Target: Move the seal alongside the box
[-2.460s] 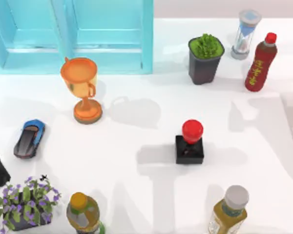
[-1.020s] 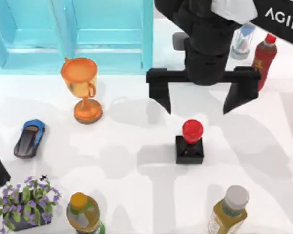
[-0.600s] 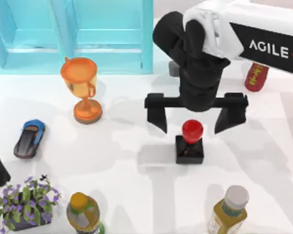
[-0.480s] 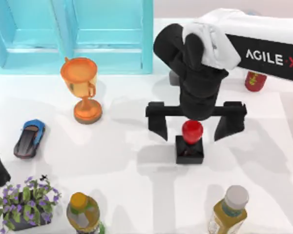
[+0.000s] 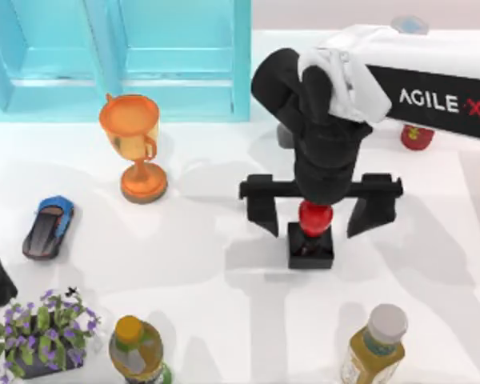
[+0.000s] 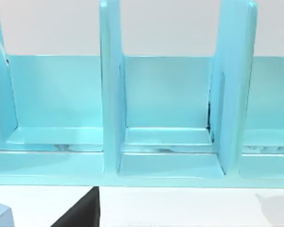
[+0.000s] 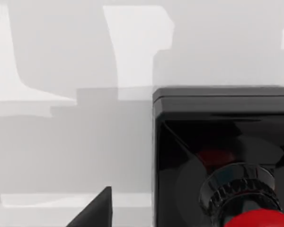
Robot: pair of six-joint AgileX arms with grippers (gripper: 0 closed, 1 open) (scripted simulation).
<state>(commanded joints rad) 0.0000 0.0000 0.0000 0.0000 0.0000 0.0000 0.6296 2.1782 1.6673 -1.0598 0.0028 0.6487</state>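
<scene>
The right arm is showing the white letters "AGILE X", and its right end effector (image 5: 318, 214) is hanging wide open, one finger on each side of the seal (image 5: 312, 234), touching neither. The seal is standing upright on the desk (image 5: 200, 272), directly under it. The left end effector is facing the blue box (image 6: 170, 118).
</scene>
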